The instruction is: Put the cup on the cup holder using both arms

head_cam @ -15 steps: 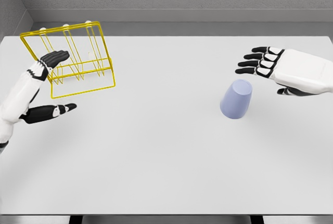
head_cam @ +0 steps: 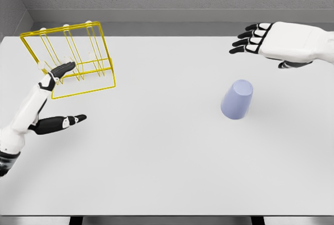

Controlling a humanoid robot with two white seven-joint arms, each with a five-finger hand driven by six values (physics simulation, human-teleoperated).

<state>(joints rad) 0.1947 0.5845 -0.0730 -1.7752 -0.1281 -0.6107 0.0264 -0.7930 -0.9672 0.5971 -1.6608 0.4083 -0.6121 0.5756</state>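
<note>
Worktop (head_cam: 156,157): a plain white surface is seen filling most of the head view, with a grey wall behind its far edge.

Left hand (head_cam: 52,99): it is seen at the near left, its white forearm entering from the lower left edge. The fingers are spread wide and nothing is held. The thumb (head_cam: 65,121) is stretched out toward the middle of the worktop, while the upper black fingers (head_cam: 61,70) are laid across the lower front wires of the cup holder; whether they actually touch the wire cannot be told.

Cup (head_cam: 237,98): a pale lavender cup is seen upside down and slightly tilted on the worktop, its closed base uppermost. It is placed well to the right of the left hand, and below and a little to the left of the right hand, clear of its fingers.

Cup holder (head_cam: 68,60): a yellow wire rack with upright prongs tipped in white is seen at the far left, tilted back, just beyond the left hand and well apart from the right hand.

Right hand (head_cam: 266,39): it is seen at the far right, raised over the back of the worktop, palm down. Its black-tipped fingers are extended leftward and relaxed, and nothing is gripped.
</note>
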